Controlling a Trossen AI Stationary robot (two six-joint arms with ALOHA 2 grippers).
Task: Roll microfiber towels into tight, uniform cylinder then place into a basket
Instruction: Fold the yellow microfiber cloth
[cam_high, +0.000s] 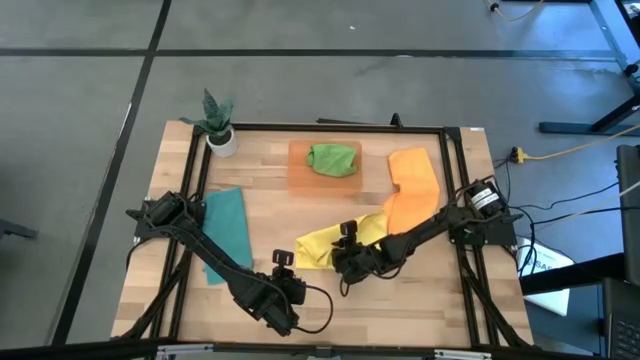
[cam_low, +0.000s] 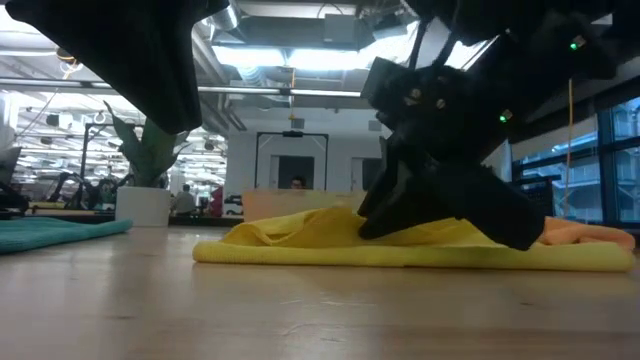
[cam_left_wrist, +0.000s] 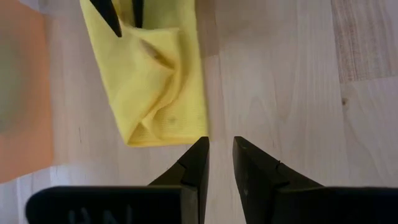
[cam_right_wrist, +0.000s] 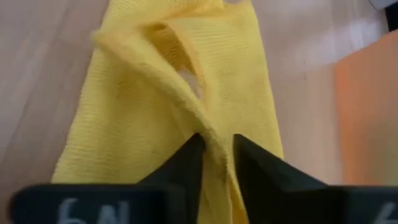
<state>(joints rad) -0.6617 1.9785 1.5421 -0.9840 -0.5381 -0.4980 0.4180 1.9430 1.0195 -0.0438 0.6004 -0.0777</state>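
Observation:
The yellow towel (cam_high: 318, 248) lies rumpled on the table, long and narrow; it also shows in the low view (cam_low: 300, 236). My right gripper (cam_high: 346, 258) is down on it, closing on a raised fold. My left gripper (cam_high: 296, 281) hovers just short of the towel's near left end (cam_left_wrist: 163, 127), fingers a narrow gap apart, touching nothing. The green towel (cam_high: 333, 159) sits bunched inside the orange basket (cam_high: 298, 178). The teal towel (cam_high: 226, 232) lies flat on the left, an orange towel (cam_high: 412, 186) on the right. My right gripper is closing on a raised ridge of the yellow towel (cam_right_wrist: 208, 138) between its two fingers, a fold rather than an edge. The fingers slant down from the table's right side. The ridge runs away from the fingers across the cloth, and the rest of the towel lies slack on the table.
A small white pot with a green plant (cam_high: 220, 132) stands at the far left corner. A black frame (cam_high: 330, 127) runs around the tabletop. Bare wood lies along the near edge (cam_high: 400, 310).

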